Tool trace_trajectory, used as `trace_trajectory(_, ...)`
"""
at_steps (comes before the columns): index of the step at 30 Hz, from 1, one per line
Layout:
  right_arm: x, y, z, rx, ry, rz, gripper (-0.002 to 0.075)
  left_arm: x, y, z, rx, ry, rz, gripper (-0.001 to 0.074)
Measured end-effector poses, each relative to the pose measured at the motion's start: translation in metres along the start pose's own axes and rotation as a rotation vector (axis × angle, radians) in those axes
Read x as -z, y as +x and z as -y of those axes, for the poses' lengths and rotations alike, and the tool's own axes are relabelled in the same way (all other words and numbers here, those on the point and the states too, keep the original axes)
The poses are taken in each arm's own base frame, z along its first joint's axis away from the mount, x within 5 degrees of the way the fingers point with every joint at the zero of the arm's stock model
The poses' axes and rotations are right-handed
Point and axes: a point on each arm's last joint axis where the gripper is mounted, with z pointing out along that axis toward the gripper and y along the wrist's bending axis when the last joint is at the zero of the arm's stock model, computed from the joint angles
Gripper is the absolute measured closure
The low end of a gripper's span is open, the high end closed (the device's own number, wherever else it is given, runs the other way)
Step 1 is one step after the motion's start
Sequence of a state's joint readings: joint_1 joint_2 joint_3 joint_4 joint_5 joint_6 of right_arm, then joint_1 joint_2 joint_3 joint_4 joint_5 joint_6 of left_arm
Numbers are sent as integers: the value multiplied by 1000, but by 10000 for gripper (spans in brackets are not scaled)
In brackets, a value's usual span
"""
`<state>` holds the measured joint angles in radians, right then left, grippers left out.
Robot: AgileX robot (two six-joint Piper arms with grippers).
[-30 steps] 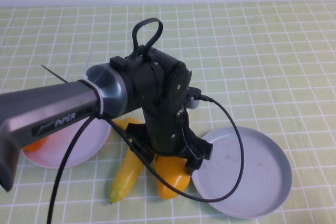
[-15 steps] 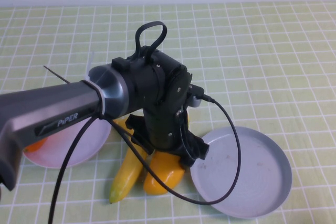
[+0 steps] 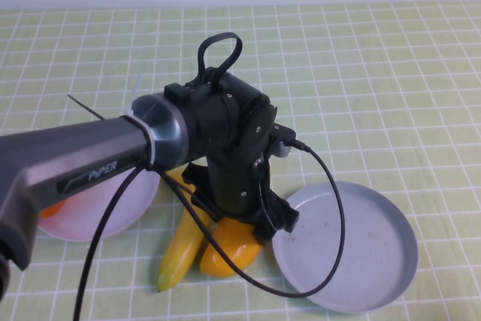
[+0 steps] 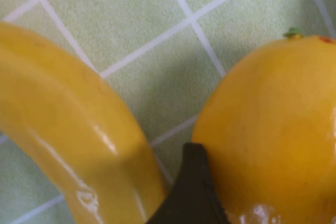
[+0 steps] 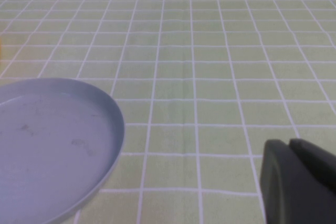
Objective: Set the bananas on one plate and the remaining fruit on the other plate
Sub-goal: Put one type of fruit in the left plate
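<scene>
Black plastic of my left gripper [image 3: 239,225] sits low over the fruit between the two plates, near the front edge of the green checked tablecloth [image 3: 361,73]. One dark fingertip [image 4: 190,192] touches the side of the orange-yellow oval fruit [image 3: 229,248], wedged between it and the banana [image 3: 184,240] on its left. The jaws stand wide, but I cannot tell whether they grip the fruit. Fruit and banana lie side by side on the cloth, close together at the fingertip.

A second banana [image 3: 177,179] shows only as a yellow patch behind the arm, probably lying on the cloth beyond the gripper.

Pale pink plate [image 3: 101,204]: left of the gripper; an orange fruit [image 3: 51,208] lies at its left rim, mostly covered by my forearm.

Grey-blue plate [image 3: 361,249]: right of the gripper, just beside the oval fruit.

Right gripper [image 5: 296,182]: above bare cloth, right of the grey-blue plate; only a dark corner shows.
</scene>
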<state>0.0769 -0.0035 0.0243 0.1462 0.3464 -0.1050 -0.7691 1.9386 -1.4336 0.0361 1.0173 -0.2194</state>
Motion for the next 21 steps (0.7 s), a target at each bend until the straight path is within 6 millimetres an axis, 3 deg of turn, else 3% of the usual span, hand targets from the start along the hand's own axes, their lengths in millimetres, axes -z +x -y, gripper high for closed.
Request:
trace_trajectory(5,0,0,0,0,0,0,743,8,1,0,-5,11,16,218)
trace_trajectory(12,0,0,0,0,0,0,743,67,14,-7,-14,-1,127,218)
trace_trajectory(16,0,0,0,0,0,0,743,93,23,-38,43,-113,147,218)
trace_trajectory(21,0,0,0,0,0,0,743,96,26,-102,219,-178,108,218)
